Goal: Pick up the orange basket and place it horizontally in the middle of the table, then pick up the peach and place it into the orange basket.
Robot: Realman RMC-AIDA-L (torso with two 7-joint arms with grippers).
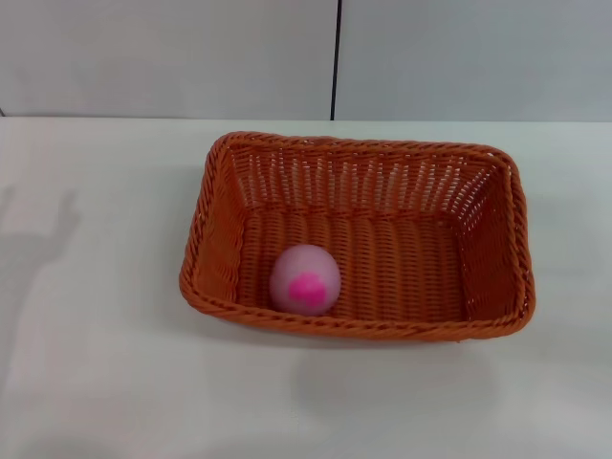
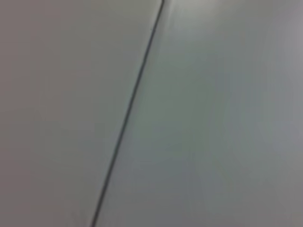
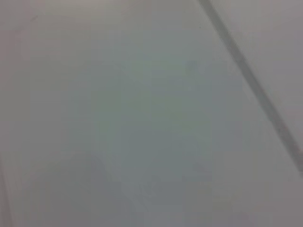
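The peach (image 1: pixel 305 279) lies inside the orange basket (image 1: pixel 359 234), resting on the woven floor close to the near wall and toward the basket's left end. The basket sits flat on the table (image 1: pixel 96 363) near its middle, long axis running side to side across the robot's front, rim up, slightly skewed. Judged from this, both parts of the task look finished, so no further grasp seems called for. Neither gripper appears in the head view, and both wrist views show only a pale flat surface crossed by a dark seam, much like the panelled wall behind the table; so each arm is probably drawn back and raised, pointing away from the work. The state of the left and right grippers cannot be told, since no fingers show anywhere. With no hand visible, the direction from hand to peach cannot be fixed; at best the peach, sitting left of the basket's centre, would probably be nearer the left arm. A faint grey shadow falls on the table at the far left, its source out of view.
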